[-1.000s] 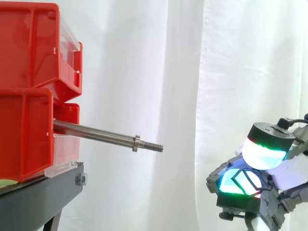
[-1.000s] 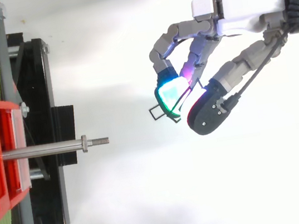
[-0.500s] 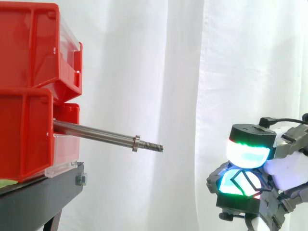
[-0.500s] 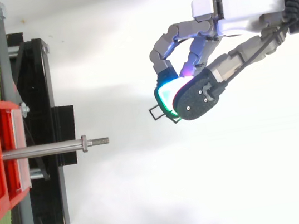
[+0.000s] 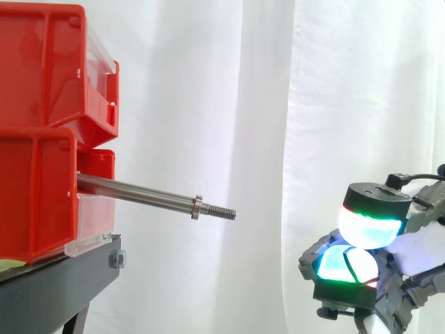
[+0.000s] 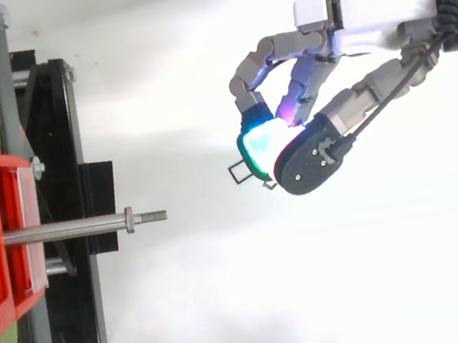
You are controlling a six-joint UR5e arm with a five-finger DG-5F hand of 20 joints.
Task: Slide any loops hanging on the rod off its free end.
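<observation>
— Where the rod [image 5: 139, 194] meets the red bins [image 5: 42, 69], what is concealed?
— Its fixed end. It passes behind the front wall of the lower bin [image 5: 35, 195] and cannot be traced further. Both bins are cut off by the left edge of the side view, and the black stand [image 5: 55, 278] beneath them runs out at the bottom.

— State the hand condition.
— The hand [image 6: 359, 5] is curled, well apart from the rod's free end and lower than it. Its thumb pad [image 5: 370, 226] is pressed onto a finger pad [image 5: 334, 263], pinching a thin black wire loop [image 6: 238, 171]. The top view shows part of the loop sticking out from the pads toward the rod. The rest lies between the pads. The loop is hard to make out in the side view, where the right and bottom edges crop the hand.

— Quantities?
— Rod: one. Collar [image 5: 197, 207] near its free end: one, with the threaded tip [image 5: 219, 211] beyond it. Red bins, stacked: two counted in the side view; a further red part behind them cannot be identified. Loop: one, off the rod, in the hand. Hand: one.

— Background?
— White curtain [image 5: 264, 104].
</observation>
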